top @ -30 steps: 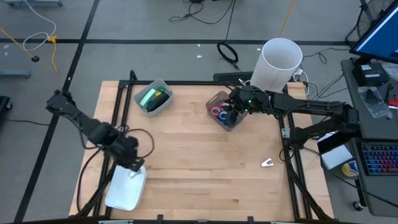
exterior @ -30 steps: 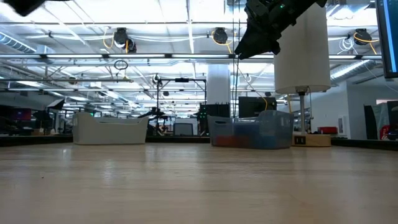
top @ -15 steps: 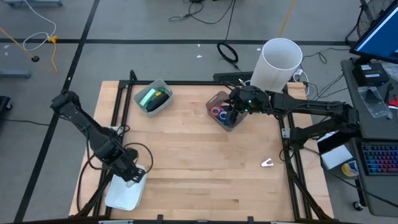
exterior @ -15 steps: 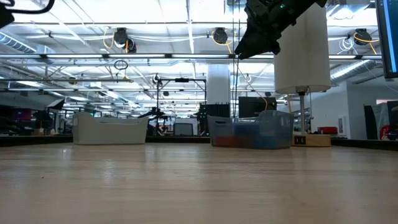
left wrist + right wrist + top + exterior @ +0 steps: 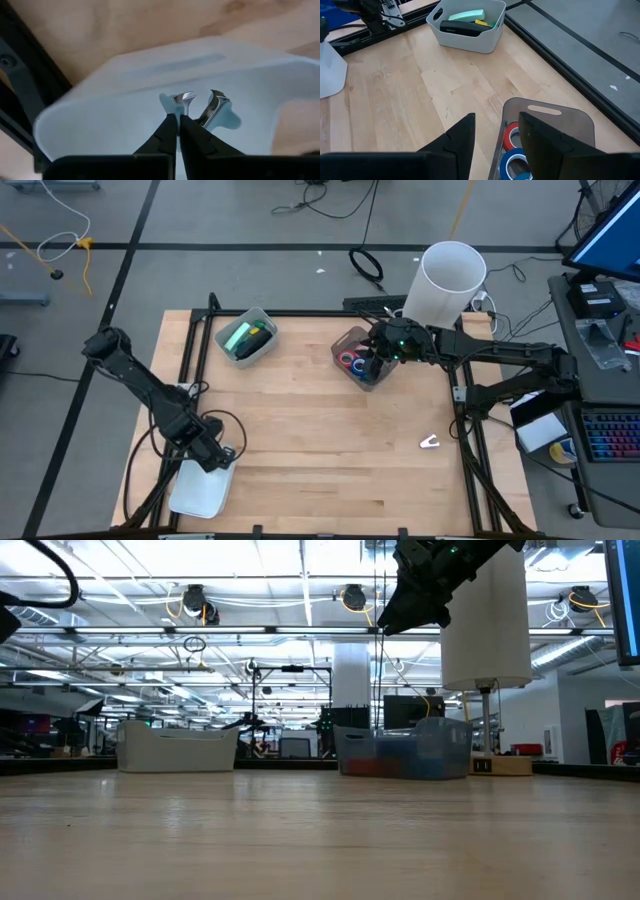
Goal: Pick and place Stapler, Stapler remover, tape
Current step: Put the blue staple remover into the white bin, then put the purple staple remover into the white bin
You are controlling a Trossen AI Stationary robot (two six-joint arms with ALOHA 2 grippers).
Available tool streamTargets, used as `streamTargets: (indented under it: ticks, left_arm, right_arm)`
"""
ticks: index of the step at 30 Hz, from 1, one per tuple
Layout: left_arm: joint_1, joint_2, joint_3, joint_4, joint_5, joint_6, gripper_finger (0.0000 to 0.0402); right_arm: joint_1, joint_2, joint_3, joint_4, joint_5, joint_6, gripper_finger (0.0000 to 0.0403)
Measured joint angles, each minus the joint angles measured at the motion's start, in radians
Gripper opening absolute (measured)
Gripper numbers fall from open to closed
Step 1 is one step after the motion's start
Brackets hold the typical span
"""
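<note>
My left gripper hangs over the white bin at the table's near left corner, shut on a pale staple remover with chrome jaws. My right gripper is open above the dark clear bin holding red tape and blue tape; it touches nothing. A second staple remover lies flat on the wood, near right. A black stapler and green items lie in the grey bin, far left. My left gripper pinches the staple remover by the pale edge beside one chrome jaw, only at the fingertips. The fingers point down into the white bin. Whether the remover rests on the bin floor, I cannot tell.
A tall white lamp stands on the table's far right corner, beside the right arm. A black frame rail runs along the table's edges. Bare wood spans the middle and near side.
My left arm has swung toward the table's near edge and dropped lower over the white bin, its elbow folding in. The gripper now sits closer to the bin. My right arm has kept still.
</note>
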Motion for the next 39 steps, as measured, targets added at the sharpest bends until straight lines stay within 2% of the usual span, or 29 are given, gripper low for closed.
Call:
streamTargets:
  ticks: [5, 11, 19, 21, 23, 26, 28, 31, 34, 39]
  left_arm:
    - [0.0, 0.0, -0.014, 0.001, -0.005, -0.002, 0.0016]
    - [0.0, 0.0, -0.014, 0.001, -0.063, 0.013, 0.0019]
    - [0.0, -0.001, -0.014, -0.001, -0.062, 0.013, 0.0106]
    - [0.0, -0.003, -0.014, 0.004, -0.062, 0.015, 0.0126]
    - [0.0, -0.014, -0.014, 0.008, -0.062, 0.015, 0.0141]
    - [-0.001, -0.042, -0.005, 0.003, -0.096, 0.028, 0.0154]
    - [-0.006, -0.074, 0.01, 0.0, -0.15, 0.038, 0.0156]
    - [-0.016, -0.122, 0.037, -0.022, -0.247, 0.043, 0.0152]
    - [-0.025, -0.176, 0.062, -0.039, -0.344, 0.074, 0.0146]
    - [-0.024, -0.257, 0.079, -0.039, -0.543, 0.156, 0.0137]
  right_arm:
    - [0.0, 0.0, 0.0, 0.0, 0.0, 0.0, 0.0141]
    - [0.0, 0.0, 0.0, 0.0, -0.001, 0.0, 0.0141]
    - [0.0, 0.0, 0.0, -0.006, -0.003, -0.003, 0.0141]
    - [0.0, 0.0, 0.0, -0.03, -0.053, -0.032, 0.0141]
    - [0.0, 0.0, 0.0, -0.069, -0.148, -0.099, 0.0141]
    - [0.02, -0.01, 0.0, -0.2, -0.297, -0.204, 0.0141]
    - [0.048, -0.017, 0.0, -0.344, -0.352, -0.265, 0.0141]
    - [0.099, -0.029, 0.0, -0.615, -0.364, -0.282, 0.0141]
    - [0.16, -0.028, 0.0, -0.831, -0.365, -0.222, 0.0141]
    - [0.273, -0.023, 0.0, -0.963, -0.367, -0.115, 0.0141]
